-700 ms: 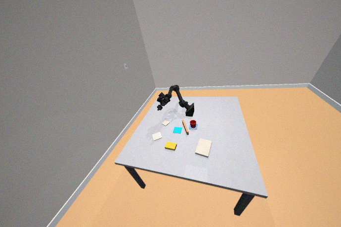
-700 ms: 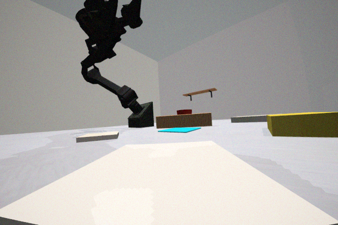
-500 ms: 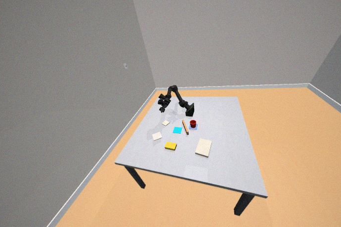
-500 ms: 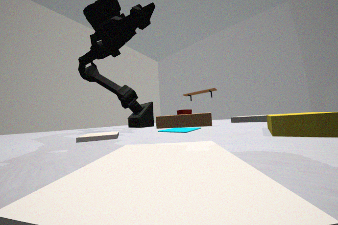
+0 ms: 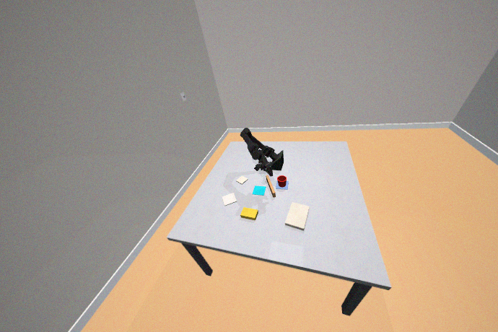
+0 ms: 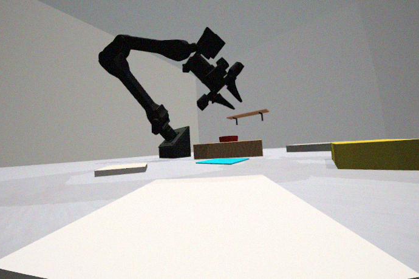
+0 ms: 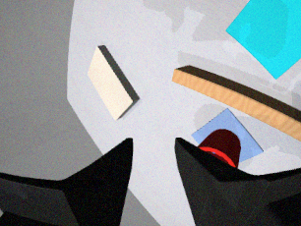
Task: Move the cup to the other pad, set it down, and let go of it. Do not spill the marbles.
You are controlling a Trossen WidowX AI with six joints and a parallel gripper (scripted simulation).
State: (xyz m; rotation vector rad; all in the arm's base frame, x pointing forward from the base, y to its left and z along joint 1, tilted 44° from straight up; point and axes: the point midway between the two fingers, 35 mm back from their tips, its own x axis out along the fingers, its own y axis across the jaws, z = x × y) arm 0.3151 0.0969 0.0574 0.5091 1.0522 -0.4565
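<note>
The red cup [image 5: 281,181] [image 6: 228,138] [image 7: 227,142] stands upright on the blue pad [image 5: 282,188] [image 7: 251,148]. In the exterior view only its rim shows above the wooden bar. The marbles cannot be made out. The other pad, cyan [image 5: 259,190] [image 6: 222,161] [image 7: 275,44], lies bare on the other side of the bar. My gripper [image 5: 271,172] [image 6: 237,105] [image 7: 153,143] is partly open and empty, tilted downward high above the table. In the wrist view the cup is beyond the right finger, which hides part of it.
A wooden bar [image 5: 271,186] [image 6: 228,150] [image 7: 236,99] stands between the pads. A yellow block [image 5: 249,213] [image 6: 378,155] and a large cream slab [image 5: 297,215] [image 7: 109,85] lie nearer the top camera. Two cream tiles, one small [image 5: 242,180] [image 6: 121,169] and one larger [image 5: 229,199] [image 6: 203,223], lie left of the cyan pad in the top view.
</note>
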